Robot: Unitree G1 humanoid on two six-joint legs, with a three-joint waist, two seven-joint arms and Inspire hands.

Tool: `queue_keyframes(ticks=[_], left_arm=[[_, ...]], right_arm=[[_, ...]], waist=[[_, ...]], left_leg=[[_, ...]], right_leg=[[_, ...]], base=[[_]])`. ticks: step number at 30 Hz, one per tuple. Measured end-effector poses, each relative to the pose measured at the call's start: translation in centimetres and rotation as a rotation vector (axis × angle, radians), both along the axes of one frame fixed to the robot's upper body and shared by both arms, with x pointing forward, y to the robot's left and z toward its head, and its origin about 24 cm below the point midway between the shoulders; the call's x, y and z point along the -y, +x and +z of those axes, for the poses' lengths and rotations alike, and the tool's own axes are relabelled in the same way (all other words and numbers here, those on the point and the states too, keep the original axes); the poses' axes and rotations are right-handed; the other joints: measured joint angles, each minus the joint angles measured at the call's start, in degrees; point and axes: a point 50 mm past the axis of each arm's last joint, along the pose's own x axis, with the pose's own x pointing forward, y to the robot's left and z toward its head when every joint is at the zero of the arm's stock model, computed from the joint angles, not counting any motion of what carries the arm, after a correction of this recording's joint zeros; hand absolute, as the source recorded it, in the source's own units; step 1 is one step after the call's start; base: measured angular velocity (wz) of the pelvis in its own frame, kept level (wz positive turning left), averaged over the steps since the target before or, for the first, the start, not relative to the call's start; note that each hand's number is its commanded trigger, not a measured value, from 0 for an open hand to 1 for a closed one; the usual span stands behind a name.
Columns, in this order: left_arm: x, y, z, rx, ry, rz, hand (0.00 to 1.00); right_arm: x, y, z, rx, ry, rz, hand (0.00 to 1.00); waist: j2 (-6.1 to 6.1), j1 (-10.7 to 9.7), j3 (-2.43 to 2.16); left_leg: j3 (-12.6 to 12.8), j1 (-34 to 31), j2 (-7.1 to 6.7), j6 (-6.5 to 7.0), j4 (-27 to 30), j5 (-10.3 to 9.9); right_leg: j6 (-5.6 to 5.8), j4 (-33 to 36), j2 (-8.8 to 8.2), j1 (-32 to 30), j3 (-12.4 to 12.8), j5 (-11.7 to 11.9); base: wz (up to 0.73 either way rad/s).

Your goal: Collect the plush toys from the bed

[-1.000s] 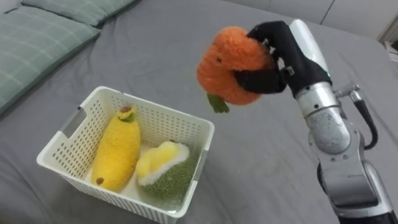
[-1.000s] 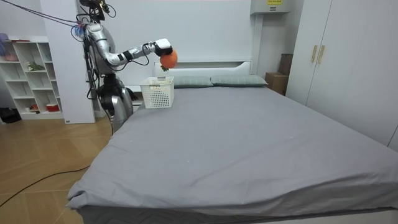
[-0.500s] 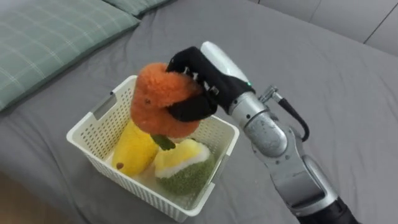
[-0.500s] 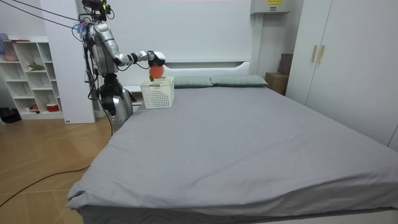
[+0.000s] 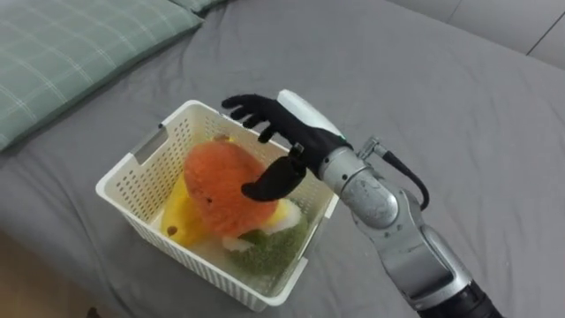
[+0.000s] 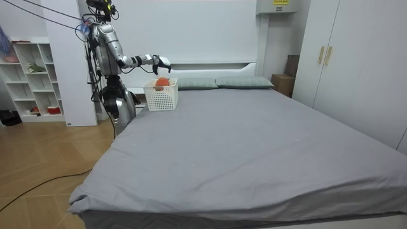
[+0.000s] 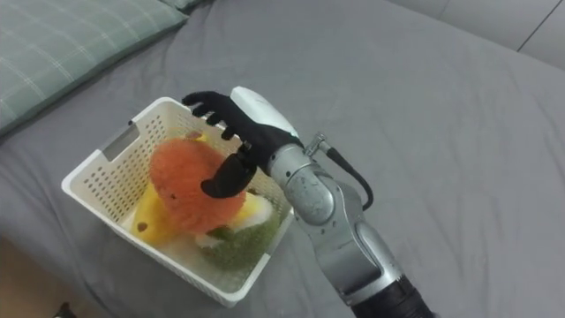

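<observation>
Grey bed (image 6: 254, 146), white wardrobe (image 6: 356, 63), wooden floor (image 6: 38, 168).

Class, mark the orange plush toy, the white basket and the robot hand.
orange plush toy (image 5: 221, 181): left eye view, on its fuzzy top.
white basket (image 5: 141, 177): left eye view, on its left wall.
right robot hand (image 5: 298, 124): left eye view, on its back.

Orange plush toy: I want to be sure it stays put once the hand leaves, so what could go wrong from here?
1. The orange plush toy lies piled on the yellow toy and green toy, bulging above the rim of the basket, so it might roll out.
2. The open right hand hangs over it, thumb close to the plush; pulling away could snag it.
3. The basket stands near the edge of the bed; a nudge might tip it off.
</observation>
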Motion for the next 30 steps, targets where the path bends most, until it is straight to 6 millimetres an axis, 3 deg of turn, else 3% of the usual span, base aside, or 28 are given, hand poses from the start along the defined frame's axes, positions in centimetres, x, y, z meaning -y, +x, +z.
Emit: queue_keyframes(ticks=[6,12,15,20,22,25,30], left_arm=[[0.2,0.4,0.0,0.012,-0.011,-0.004,0.00],[-0.4,-0.3,0.0,0.011,-0.009,0.053,0.00],[-0.9,-1.0,0.0,0.004,-0.001,0.089,0.00],[-1.8,-2.4,0.0,0.005,0.003,0.158,0.00],[-2.2,-3.9,0.0,-0.001,0.025,0.207,0.00],[-2.5,-4.7,0.0,0.002,0.038,0.232,0.00],[-2.6,-5.9,-0.2,-0.018,0.050,0.252,0.00]], right_arm=[[0.5,-0.1,-0.2,0.012,0.029,-0.030,0.00],[3.1,-0.3,-1.4,-0.017,0.063,-0.159,0.00],[5.3,-0.3,-1.7,-0.012,0.073,-0.245,0.00],[10.3,-0.8,-1.7,0.023,0.130,-0.442,0.00],[12.8,-1.7,-2.0,0.027,0.189,-0.563,0.00],[16.6,-3.3,-2.4,0.026,0.279,-0.720,0.00],[20.8,-5.7,-3.0,0.046,0.372,-0.944,0.00]], waist=[[0.32,-0.2,-0.09],[0.85,-1.6,-0.54],[1.13,-2.7,-0.89],[0.99,-6.9,-1.29],[0.92,-9.4,-1.42],[1.21,-11.1,-1.30],[2.37,-15.6,-1.39]], left_leg=[[0.0,0.2,-0.02,0.00,0.0,0.0],[0.3,0.3,-0.05,0.05,0.0,0.0],[1.2,0.8,0.06,0.06,-0.2,0.0],[2.3,1.6,0.25,0.13,-0.4,0.1],[3.4,2.2,0.50,0.11,-1.0,0.0],[5.5,3.1,0.90,0.09,-1.6,-0.1],[8.0,3.9,1.26,0.17,-2.2,-0.2]], right_leg=[[0.00,0.0,0.03,0.1,0.3,0.0],[0.05,0.0,-0.03,0.2,0.7,0.0],[0.10,0.1,0.01,0.2,1.9,0.0],[0.14,0.1,-0.09,0.4,2.5,0.1],[0.13,0.2,0.16,0.7,3.5,0.1],[0.07,0.5,0.26,0.3,5.7,0.1],[0.05,1.1,0.39,-0.3,7.9,0.4]], base=[[0.00],[-0.02],[-0.15],[-0.08],[-0.24],[-0.32],[-0.31]])
